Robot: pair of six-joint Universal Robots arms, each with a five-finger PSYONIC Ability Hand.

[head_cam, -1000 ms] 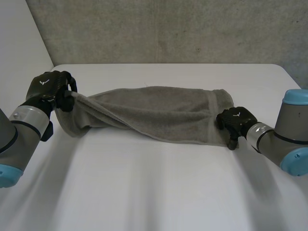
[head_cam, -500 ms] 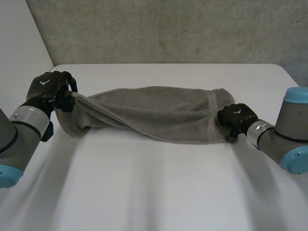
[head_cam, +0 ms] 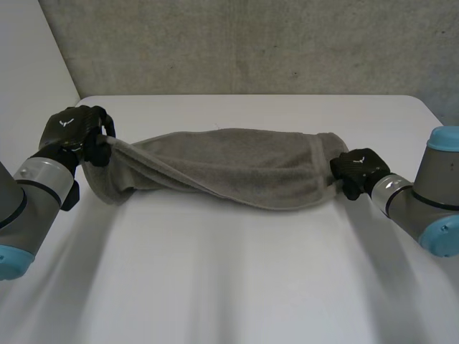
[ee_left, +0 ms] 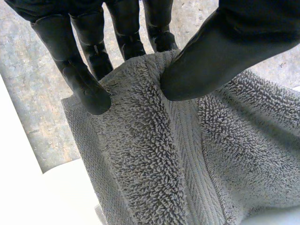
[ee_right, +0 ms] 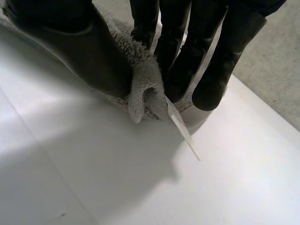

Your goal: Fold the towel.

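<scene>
A grey towel (head_cam: 229, 168) stretches across the white table (head_cam: 237, 287) between my two hands, bunched and twisted along its length. My left hand (head_cam: 75, 135) is shut on the towel's left end, lifted a little off the table; its wrist view shows thumb (ee_left: 211, 56) and fingers (ee_left: 84, 79) pinching a fold of towel (ee_left: 154, 154). My right hand (head_cam: 356, 170) is shut on the towel's right end near its hemmed edge. In the right wrist view thumb (ee_right: 89, 51) and fingers (ee_right: 187, 61) pinch a bunched corner of towel (ee_right: 145, 89), with a white label (ee_right: 183, 131) hanging down.
A grey wall (head_cam: 251, 43) stands behind the table's far edge. A white wall (head_cam: 29, 57) runs along the left side. Bare tabletop lies in front of the towel.
My right hand has closed on the towel's right end and drawn slightly back to the right, lifting that corner. The left hand has held still.
</scene>
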